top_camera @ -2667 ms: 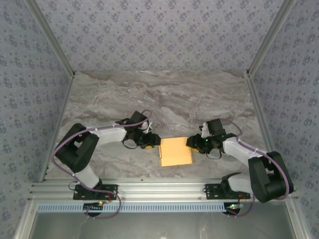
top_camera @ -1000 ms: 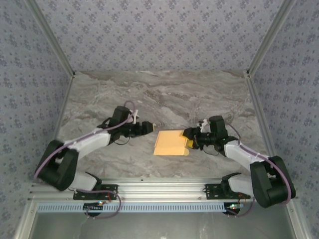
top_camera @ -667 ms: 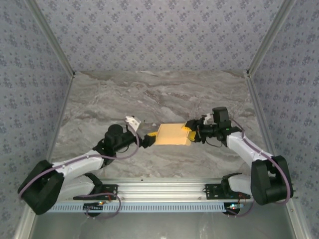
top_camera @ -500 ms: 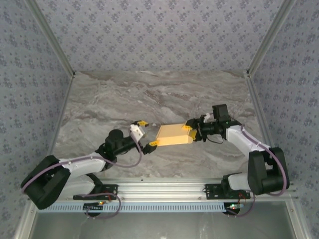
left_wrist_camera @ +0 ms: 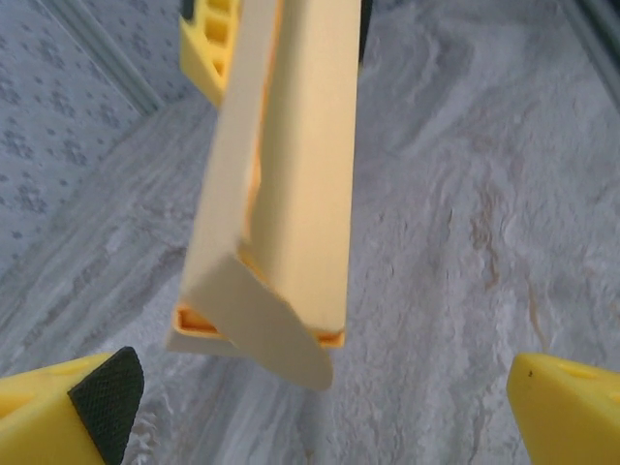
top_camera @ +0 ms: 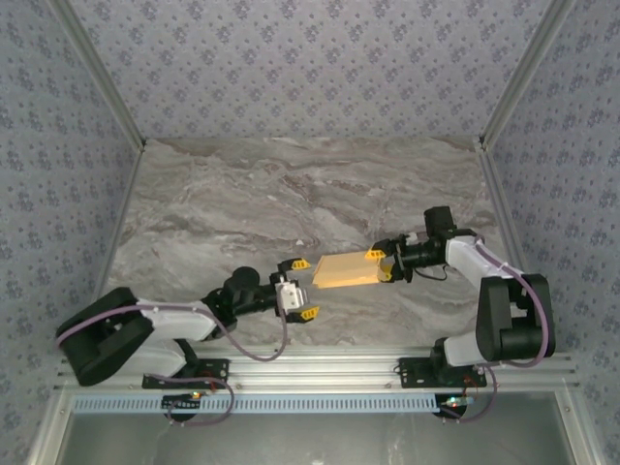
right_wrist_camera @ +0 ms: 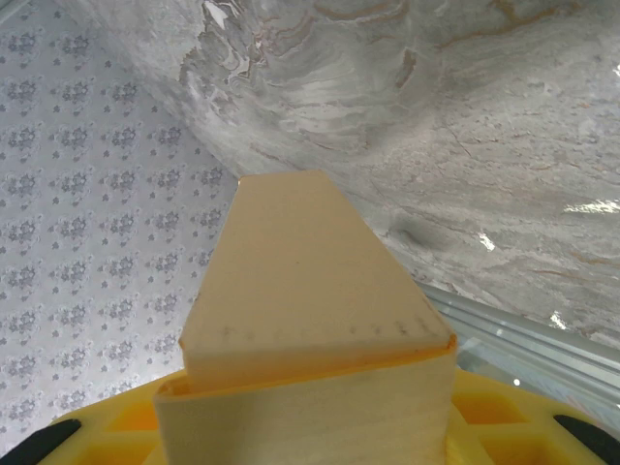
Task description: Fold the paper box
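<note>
The paper box [top_camera: 347,269] is a yellow-orange flat rectangular box held off the marble table. My right gripper [top_camera: 385,263] is shut on its right end. In the right wrist view the box [right_wrist_camera: 300,291] runs away from my right gripper [right_wrist_camera: 310,441], whose yellow fingers clamp its near end. My left gripper [top_camera: 305,289] stands open just left of the box's free end, apart from it. The left wrist view has the box [left_wrist_camera: 291,174] end-on with a loose end flap [left_wrist_camera: 262,325] hanging open, above the wide gap of my left gripper [left_wrist_camera: 325,407].
The grey marble table [top_camera: 291,194] stretches behind and to both sides. An aluminium rail [top_camera: 320,368] with the arm bases runs along the near edge. Patterned walls [top_camera: 310,68] close in the back and sides.
My left gripper has opened wide and risen, letting go of the box's left end. My right gripper has carried the box up.
</note>
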